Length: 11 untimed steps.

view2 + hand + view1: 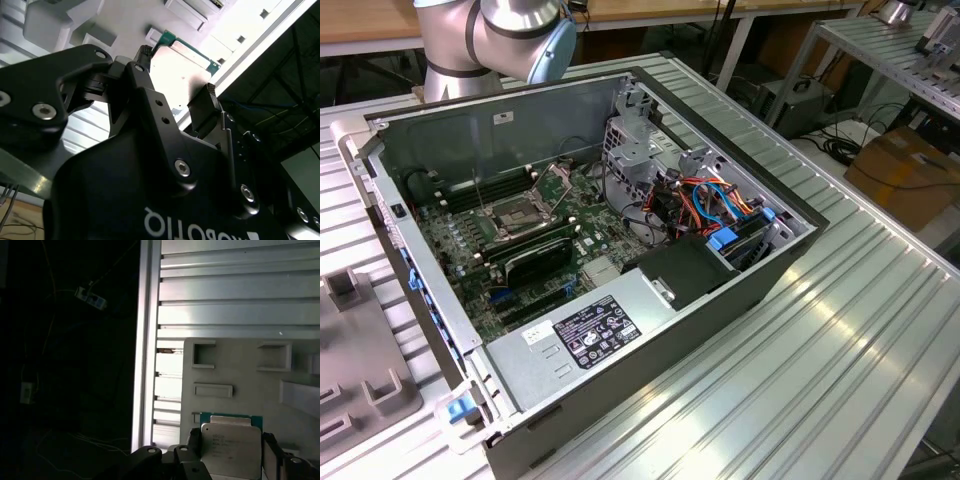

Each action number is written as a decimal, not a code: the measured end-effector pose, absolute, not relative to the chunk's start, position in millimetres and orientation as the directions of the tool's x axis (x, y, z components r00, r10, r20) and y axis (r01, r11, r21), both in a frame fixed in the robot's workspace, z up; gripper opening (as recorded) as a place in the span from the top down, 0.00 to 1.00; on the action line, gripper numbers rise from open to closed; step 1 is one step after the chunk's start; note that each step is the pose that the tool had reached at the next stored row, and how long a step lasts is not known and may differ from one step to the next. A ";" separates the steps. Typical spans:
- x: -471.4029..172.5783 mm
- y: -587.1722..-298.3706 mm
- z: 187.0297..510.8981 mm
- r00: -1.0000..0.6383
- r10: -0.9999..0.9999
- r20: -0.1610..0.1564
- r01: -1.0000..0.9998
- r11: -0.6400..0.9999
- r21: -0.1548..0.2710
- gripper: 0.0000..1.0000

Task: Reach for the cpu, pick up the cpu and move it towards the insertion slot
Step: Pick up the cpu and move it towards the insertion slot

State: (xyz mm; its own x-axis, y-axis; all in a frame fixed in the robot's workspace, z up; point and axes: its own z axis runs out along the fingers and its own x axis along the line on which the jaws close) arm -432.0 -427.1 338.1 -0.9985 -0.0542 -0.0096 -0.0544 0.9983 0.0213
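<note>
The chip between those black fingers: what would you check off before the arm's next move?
1. Fingers rest against two opposite edges of the chip, in both wrist views: ok.
2. Chip sits straight between them, not skewed: ok.
3. Chip lifted off the grey tray: cannot tell.
4. Computer case is open on top, with the circuit board exposed: ok.
5. Socket is uncovered, with its metal flap tipped up: looks ok.
</note>
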 end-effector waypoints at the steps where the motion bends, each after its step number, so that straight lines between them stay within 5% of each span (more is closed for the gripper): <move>1: -432.0 -427.1 339.8 -0.998 -0.054 -0.010 -0.054 0.998 0.021 0.45; 11: -432.0 -426.9 352.0 -0.998 -0.054 -0.013 -0.054 0.998 0.020 0.45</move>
